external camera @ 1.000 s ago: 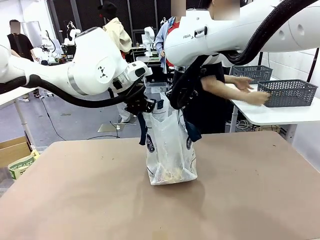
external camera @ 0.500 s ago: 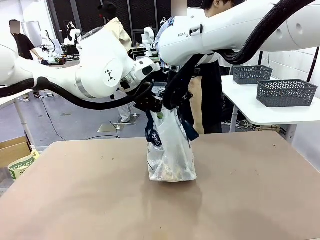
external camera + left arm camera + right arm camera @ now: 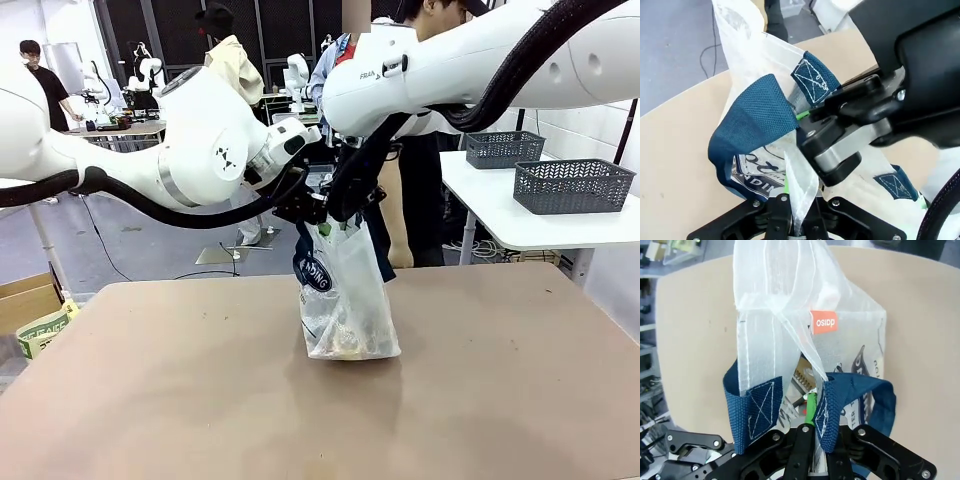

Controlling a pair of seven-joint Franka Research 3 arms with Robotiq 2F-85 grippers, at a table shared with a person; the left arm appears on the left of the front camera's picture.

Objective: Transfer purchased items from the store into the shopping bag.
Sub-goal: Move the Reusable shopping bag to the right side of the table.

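Shopping bag (image 3: pixel 345 300) rests on tan table (image 3: pixel 150 400) (white side table (image 3: pixel 500 218) beyond)

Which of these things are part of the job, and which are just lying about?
Job: shopping bag, packaged goods inside it, left fingers and right fingers pinching its top.
Lying about: both grey baskets, cardboard box.

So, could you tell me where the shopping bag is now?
In the front view, the shopping bag stands in the middle of the table, its top gripped by the left pincer and the right pincer side by side above it.
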